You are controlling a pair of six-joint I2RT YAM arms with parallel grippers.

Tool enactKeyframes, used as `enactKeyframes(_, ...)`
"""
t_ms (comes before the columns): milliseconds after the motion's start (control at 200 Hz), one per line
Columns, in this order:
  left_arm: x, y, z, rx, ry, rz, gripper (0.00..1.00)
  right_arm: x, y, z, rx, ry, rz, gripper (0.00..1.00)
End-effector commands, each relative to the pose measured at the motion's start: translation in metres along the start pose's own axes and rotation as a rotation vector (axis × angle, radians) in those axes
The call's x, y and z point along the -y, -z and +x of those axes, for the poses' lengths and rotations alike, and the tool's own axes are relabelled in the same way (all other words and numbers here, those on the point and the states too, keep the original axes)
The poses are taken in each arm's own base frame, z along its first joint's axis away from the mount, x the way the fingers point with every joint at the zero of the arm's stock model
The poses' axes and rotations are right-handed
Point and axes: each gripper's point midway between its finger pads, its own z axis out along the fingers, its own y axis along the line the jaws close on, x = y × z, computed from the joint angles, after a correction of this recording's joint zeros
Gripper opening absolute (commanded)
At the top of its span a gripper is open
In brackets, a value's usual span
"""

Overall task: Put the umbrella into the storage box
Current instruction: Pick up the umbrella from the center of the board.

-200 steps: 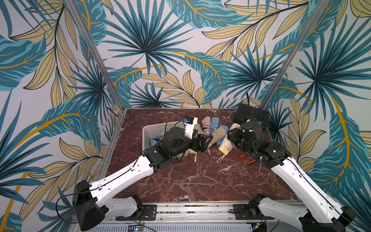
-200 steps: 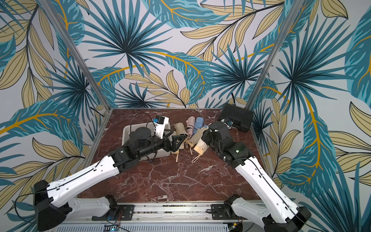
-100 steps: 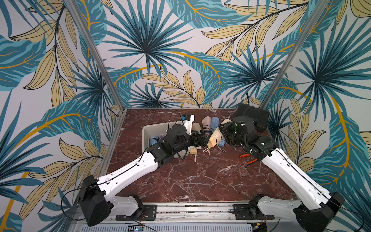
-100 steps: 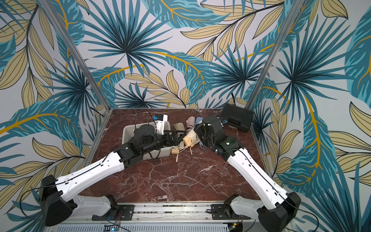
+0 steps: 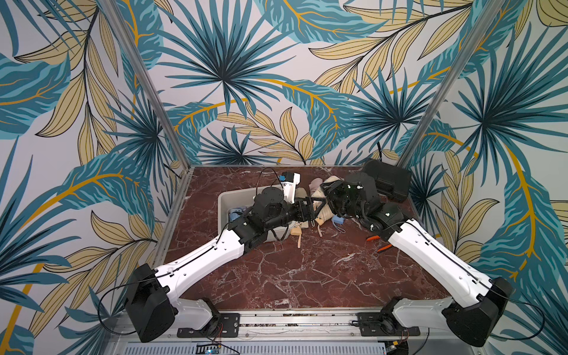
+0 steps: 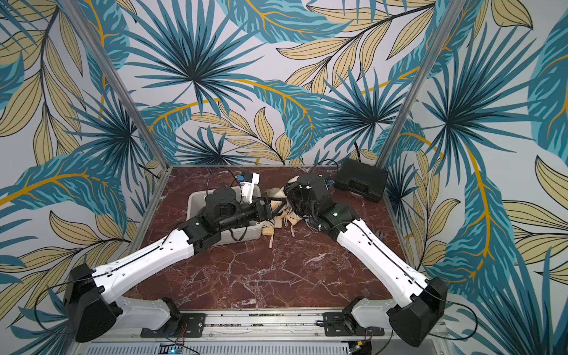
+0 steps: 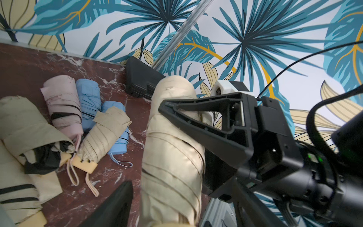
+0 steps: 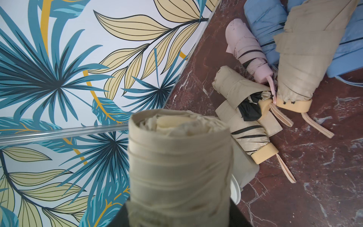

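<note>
There's the right tool (image 8: 179,218) clamped on the cream umbrella (image 8: 178,157), holding it off the table at mid-frame; the left tool (image 6: 281,209) straddles it crosswise, jaws either side, grip unclear, and the storage box (image 5: 236,198) sits left of both, under the left arm, the nearer one

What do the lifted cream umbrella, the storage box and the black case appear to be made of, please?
Cream umbrella: thin woven fabric, matte, going by its creases and wrapped folds.
Storage box: probably plastic, off-white and smooth, with rounded moulded corners.
Black case: likely hard moulded plastic with a dull finish, judging by its rigid shell and moulded grooves.
</note>
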Motion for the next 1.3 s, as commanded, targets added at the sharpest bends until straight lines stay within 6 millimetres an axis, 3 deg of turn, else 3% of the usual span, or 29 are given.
enactKeyframes(0,-0.005,0.005,-0.002,0.011,-0.025,-0.022,0.72,-0.03,0.006,-0.001,0.008,-0.038,-0.098,0.44)
enactKeyframes(265,-0.004,0.003,-0.004,-0.008,-0.037,-0.037,0.47,-0.026,0.002,0.009,-0.009,-0.039,-0.09,0.51)
enactKeyframes(566,-0.011,0.012,-0.005,-0.039,-0.073,-0.095,0.2,-0.014,0.009,0.001,0.051,0.119,-0.068,0.81)
enactKeyframes(646,-0.016,0.019,-0.007,-0.033,-0.086,-0.123,0.15,-0.013,0.016,-0.005,0.08,0.213,-0.07,0.83)
enactKeyframes(751,-0.026,0.029,-0.008,-0.05,-0.114,-0.165,0.12,-0.016,0.028,-0.011,0.098,0.383,-0.069,0.85)
enactKeyframes(851,-0.047,0.042,-0.004,-0.117,-0.135,-0.254,0.11,-0.03,0.037,-0.013,0.094,0.551,-0.093,0.86)
enactKeyframes(997,-0.057,0.061,-0.008,-0.178,-0.127,-0.246,0.11,-0.047,0.048,-0.003,0.042,0.995,-0.124,0.86)
enactKeyframes(1187,-0.039,0.075,-0.005,-0.27,-0.13,-0.096,0.12,-0.021,0.057,0.045,-0.214,1.663,-0.261,0.88)
enactKeyframes(1292,-0.028,0.08,0.001,-0.325,-0.116,-0.016,0.12,-0.001,0.072,0.055,-0.347,1.929,-0.299,0.89)
